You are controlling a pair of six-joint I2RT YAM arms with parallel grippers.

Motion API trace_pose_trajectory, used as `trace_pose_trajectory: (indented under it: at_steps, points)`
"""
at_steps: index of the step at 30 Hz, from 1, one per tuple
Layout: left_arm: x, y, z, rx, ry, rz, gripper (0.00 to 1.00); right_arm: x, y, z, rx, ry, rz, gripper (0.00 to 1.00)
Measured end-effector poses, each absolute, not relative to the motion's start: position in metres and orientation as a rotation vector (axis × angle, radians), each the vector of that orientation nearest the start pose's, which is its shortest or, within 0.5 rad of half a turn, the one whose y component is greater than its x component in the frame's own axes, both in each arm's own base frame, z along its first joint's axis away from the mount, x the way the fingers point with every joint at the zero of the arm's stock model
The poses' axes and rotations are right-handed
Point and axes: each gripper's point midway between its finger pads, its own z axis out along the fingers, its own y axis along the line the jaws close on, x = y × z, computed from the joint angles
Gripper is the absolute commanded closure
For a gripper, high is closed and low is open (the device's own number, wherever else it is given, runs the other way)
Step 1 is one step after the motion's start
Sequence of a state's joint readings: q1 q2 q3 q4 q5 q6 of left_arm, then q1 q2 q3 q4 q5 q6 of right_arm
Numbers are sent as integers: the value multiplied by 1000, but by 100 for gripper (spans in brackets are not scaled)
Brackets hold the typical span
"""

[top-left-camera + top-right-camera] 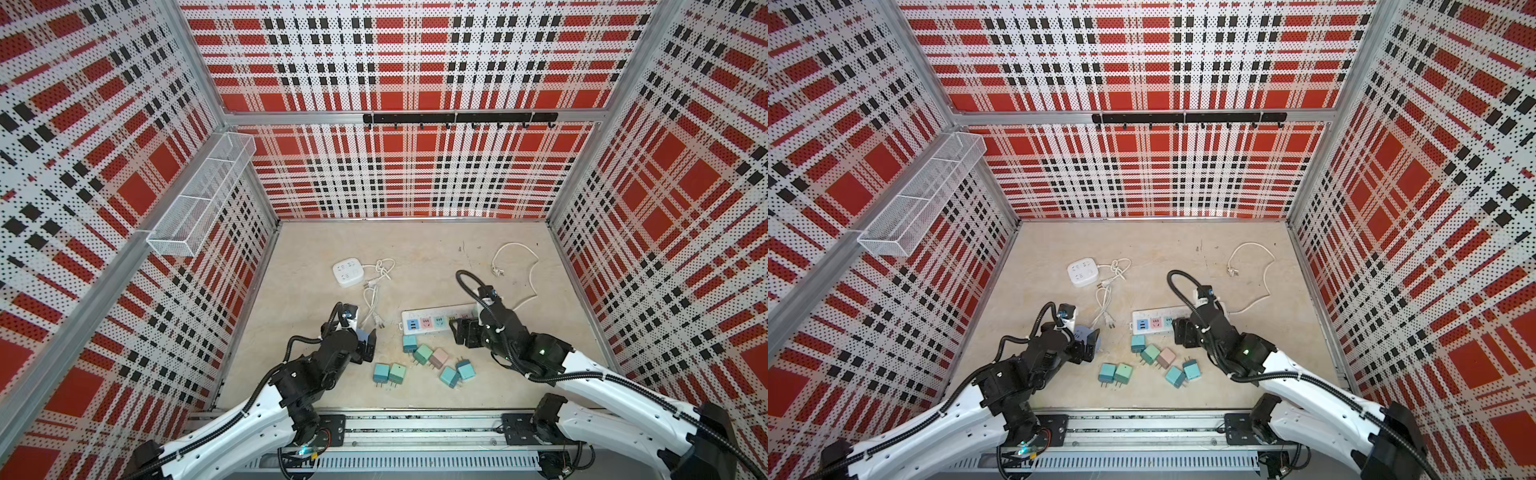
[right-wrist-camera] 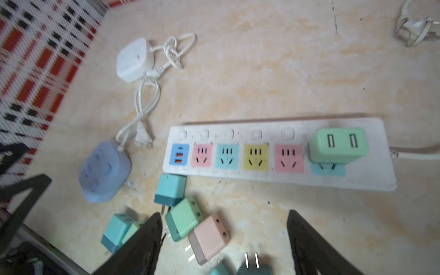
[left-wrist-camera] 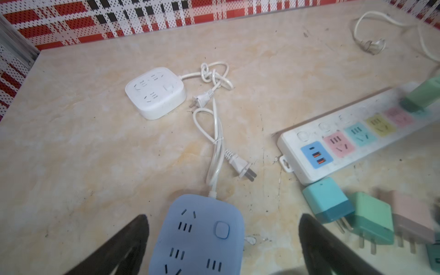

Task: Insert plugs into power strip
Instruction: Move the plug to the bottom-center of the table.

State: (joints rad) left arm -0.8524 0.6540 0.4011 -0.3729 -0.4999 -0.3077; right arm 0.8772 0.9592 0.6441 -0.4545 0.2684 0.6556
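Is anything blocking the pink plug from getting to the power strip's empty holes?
Nothing visible does. Bare table lies between the pink plug and the power strip. Only one mint plug sits in it, at one end; four coloured sockets show free.

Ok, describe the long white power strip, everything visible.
The long white power strip lies flat on the beige table, scuffed plastic. White buttons line a blue USB panel and pink, teal, yellow, pink sockets. A mint green plug stands in its teal end socket, the socket's slots partly showing; the cord leaves that end.
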Motion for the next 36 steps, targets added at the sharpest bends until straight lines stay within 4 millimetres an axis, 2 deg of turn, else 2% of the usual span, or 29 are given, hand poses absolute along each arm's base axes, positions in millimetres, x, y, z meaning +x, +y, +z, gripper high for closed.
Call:
trace_pose_trajectory:
  at_steps: [8, 15, 19, 27, 36]
  points:
    - [224, -131, 138, 299, 2098, -137, 1, 184, 175, 86, -188, 2561, 281, 20]
    - [222, -129, 154, 267, 2042, -188, 1, 167, 167, 56, -227, 2650, 203, 21]
    - [220, -129, 157, 265, 2025, -209, 1, 161, 164, 41, -233, 2692, 171, 23]
    - [217, -135, 156, 294, 2024, -221, 1, 154, 172, 34, -263, 2709, 175, 23]
    - [215, -138, 155, 312, 2026, -220, 1, 158, 166, 28, -239, 2702, 99, 21]
